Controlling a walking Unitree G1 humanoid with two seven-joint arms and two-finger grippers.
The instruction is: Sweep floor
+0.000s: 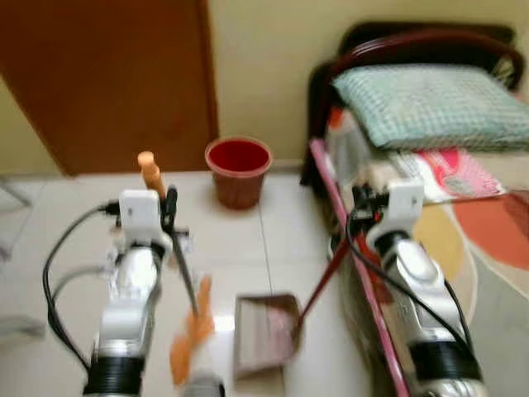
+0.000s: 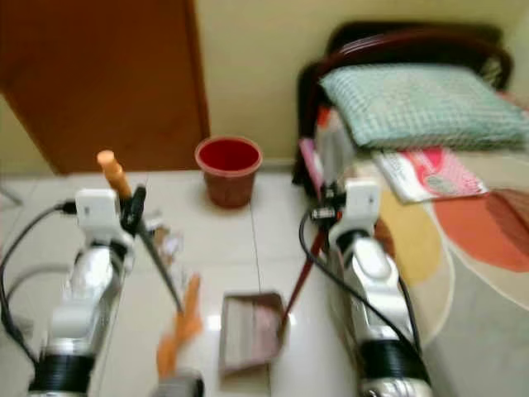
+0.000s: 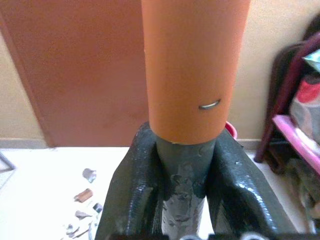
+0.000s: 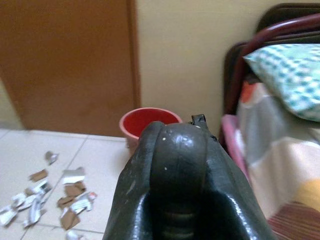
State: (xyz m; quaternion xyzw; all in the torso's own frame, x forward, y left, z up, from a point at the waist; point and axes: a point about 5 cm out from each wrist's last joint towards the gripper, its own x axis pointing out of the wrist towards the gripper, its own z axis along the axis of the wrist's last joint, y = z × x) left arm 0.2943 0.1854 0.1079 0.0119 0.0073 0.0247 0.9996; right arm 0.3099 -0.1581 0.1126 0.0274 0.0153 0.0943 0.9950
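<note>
While blurred, the broom point(image 1: 188, 327) shows orange bristles.

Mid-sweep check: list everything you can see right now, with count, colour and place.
Long-handled broom: one, orange bristles and orange handle tip, left.
Dustpan: one, brown, on the floor, centre.
Round bucket: one, red, by the wall.
Scattered paper scraps: many, white and brown, on the tiles.
Wooden door: one, brown, left rear.
Bed: one, patterned cover, right.
Checked pillow: one, green.
Left gripper: black, shut on broom handle.
Right gripper: black, shut on dustpan handle.
</note>
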